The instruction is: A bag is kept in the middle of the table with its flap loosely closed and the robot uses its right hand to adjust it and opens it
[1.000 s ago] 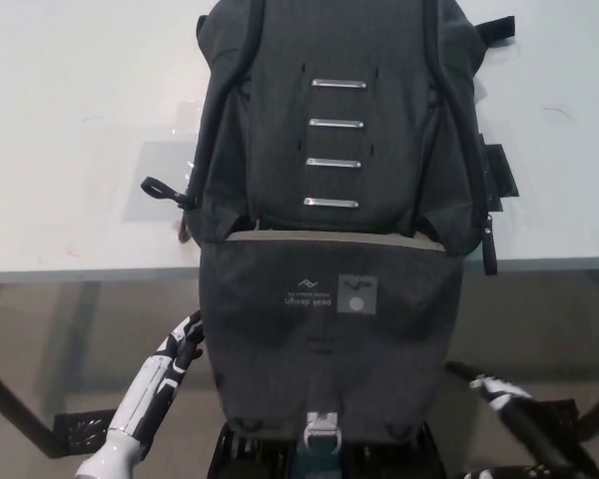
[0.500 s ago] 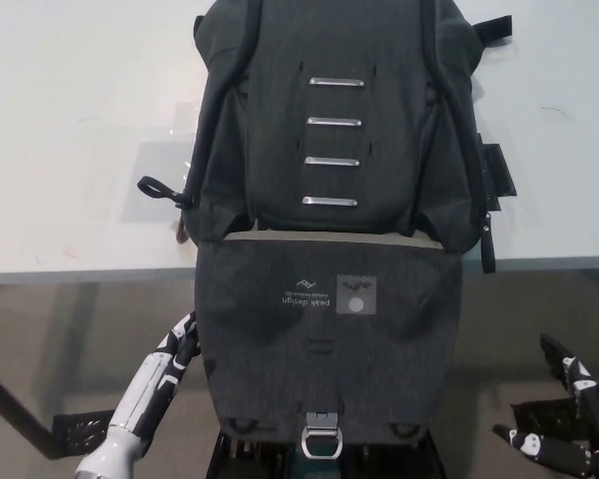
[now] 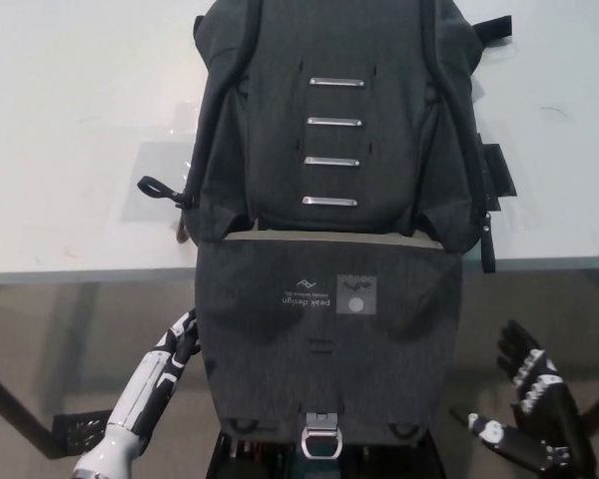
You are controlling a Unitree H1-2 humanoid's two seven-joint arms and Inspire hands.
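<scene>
A dark grey bag (image 3: pixel 334 130) lies on the white table (image 3: pixel 70 140), with four metal latch bars down its front. Its flap (image 3: pixel 324 339) is folded open and hangs over the table's front edge, a metal buckle (image 3: pixel 322 436) at its lower end. My black right hand (image 3: pixel 529 409) is at the lower right, below table height, open with fingers spread and holding nothing, clear of the flap. My white left hand (image 3: pixel 180 344) rests at the lower left, right beside the flap's left edge; its fingers are partly hidden.
A black strap loop (image 3: pixel 160 190) sticks out left of the bag, and a strap with a tab (image 3: pixel 494 180) lies on its right. The table's front edge (image 3: pixel 80 271) crosses the picture. Below it are floor and table legs.
My right hand has come further into view at the lower right and turned, away from the flap. The flap's buckle settled slightly. The left hand stays put.
</scene>
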